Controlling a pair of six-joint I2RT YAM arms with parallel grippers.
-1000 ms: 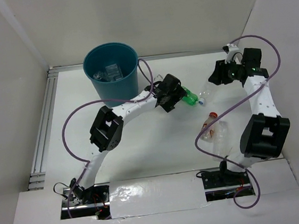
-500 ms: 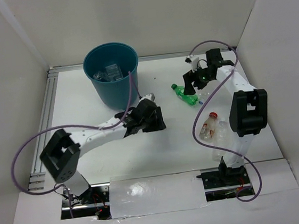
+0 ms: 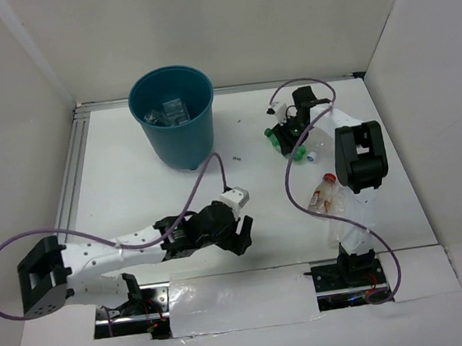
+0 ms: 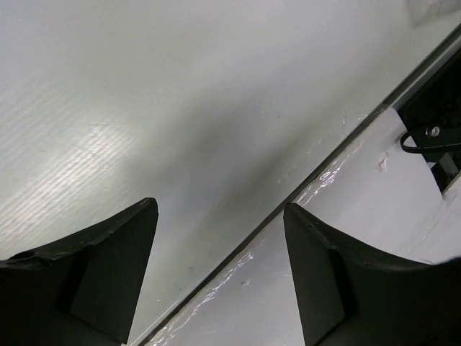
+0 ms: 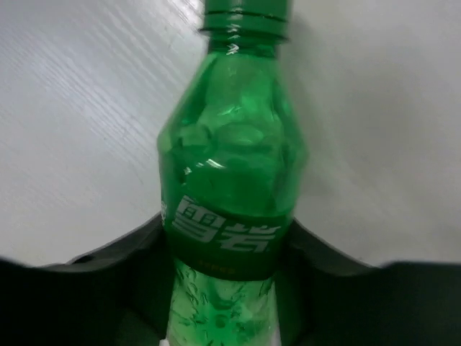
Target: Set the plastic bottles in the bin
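My right gripper (image 3: 288, 136) at the back right is shut on the green bottle (image 5: 229, 151), its fingers (image 5: 140, 249) pressed on both sides of the dark label; the bottle (image 3: 275, 139) shows green on either side of the gripper, close over the table. A red-capped bottle (image 3: 325, 193) and a clear bottle (image 3: 346, 202) lie beside the right arm. The dark teal bin (image 3: 174, 133) stands at the back left with clear bottles (image 3: 168, 112) inside. Low by the front edge, my left gripper (image 3: 239, 235) stands open (image 4: 220, 209) with nothing between its fingers.
A small white cap (image 3: 312, 156) lies by the green bottle. A metal rail (image 3: 72, 190) runs along the table's left side. White walls enclose the table on three sides. The taped front edge (image 4: 310, 180) passes under the left gripper.
The left arm has pulled away from the green bottle to the front edge. The right gripper has swung left to the green bottle and closed on it.
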